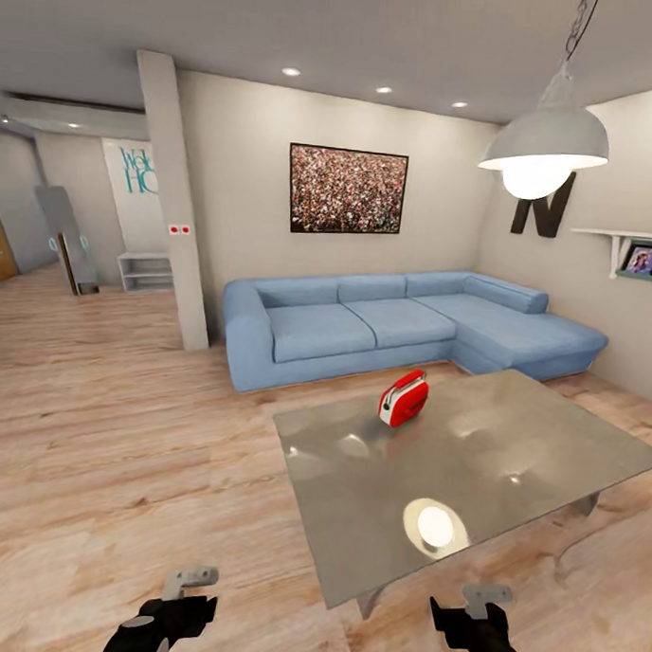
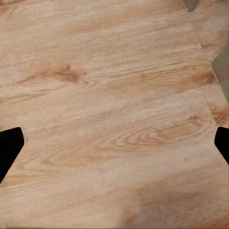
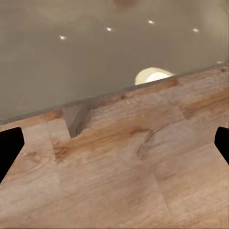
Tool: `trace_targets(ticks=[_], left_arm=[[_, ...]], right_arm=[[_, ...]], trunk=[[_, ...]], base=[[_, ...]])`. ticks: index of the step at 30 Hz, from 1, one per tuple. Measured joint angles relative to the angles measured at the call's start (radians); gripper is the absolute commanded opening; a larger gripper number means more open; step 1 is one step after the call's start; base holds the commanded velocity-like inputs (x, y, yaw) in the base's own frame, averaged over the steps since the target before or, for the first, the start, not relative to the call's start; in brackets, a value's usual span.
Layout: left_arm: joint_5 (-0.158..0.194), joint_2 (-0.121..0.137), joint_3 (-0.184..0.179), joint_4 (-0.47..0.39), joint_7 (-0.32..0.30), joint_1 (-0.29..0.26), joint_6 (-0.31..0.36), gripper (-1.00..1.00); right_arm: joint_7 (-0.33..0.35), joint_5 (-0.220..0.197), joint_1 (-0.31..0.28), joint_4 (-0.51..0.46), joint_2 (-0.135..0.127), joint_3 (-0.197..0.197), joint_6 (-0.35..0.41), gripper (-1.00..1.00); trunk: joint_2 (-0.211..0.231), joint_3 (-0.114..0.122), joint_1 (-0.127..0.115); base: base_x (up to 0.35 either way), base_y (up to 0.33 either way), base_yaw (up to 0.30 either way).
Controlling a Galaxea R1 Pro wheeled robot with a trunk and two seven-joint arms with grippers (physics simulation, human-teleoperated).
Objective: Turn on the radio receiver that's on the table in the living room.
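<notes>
The small red radio receiver [image 1: 403, 398] with white trim and a thin top handle stands upright near the far edge of the low table [image 1: 511, 438], whose glossy grey top mirrors the lamp. Both grippers hang low at the near side, well short of the radio. My left gripper [image 1: 183, 595] is open over bare plank floor, its black fingertips [image 2: 9, 148] spread wide apart. My right gripper [image 1: 475, 608] is open too, just off the table's near edge [image 3: 95, 57], above floor and a table leg [image 3: 76, 119]. Nothing is held.
A blue L-shaped sofa [image 1: 393, 319] runs behind the table, with a black letter N [image 1: 542, 214] on the right wall. A pendant lamp [image 1: 543, 146] hangs over the table. A slanted pillar [image 1: 175, 206] stands at the left, with open wood floor [image 1: 121, 450] before it.
</notes>
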Motion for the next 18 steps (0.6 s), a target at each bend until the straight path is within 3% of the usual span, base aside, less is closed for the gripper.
trace_targets(ticks=[18], left_arm=[[-0.001, 0.000, 0.001, 0.000, 0.001, 0.000, -0.007, 1.00]], right_arm=[[0.000, -0.003, 0.000, 0.000, 0.000, 0.001, 0.000, 1.00]], trunk=[[0.000, 0.000, 0.000]], base=[[0.180, 0.212, 0.295]])
